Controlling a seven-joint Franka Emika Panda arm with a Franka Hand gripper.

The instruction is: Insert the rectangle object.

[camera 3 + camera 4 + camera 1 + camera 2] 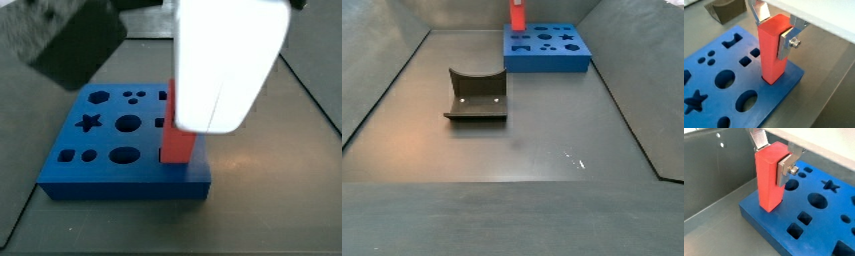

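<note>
The hand (776, 31) is clamped on the upper end of the rectangle object (773, 52), silver fingers (787, 42) pressed to opposite sides. The bar stands upright, its lower end seated in a hole at a corner of the blue block (724, 80). The block rests on the grey surface (516, 140), well apart from the fixture (476, 95).

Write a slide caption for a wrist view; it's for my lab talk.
The pincer holds the red rectangle object upright, its lower end in the blue block near a corner.
</note>
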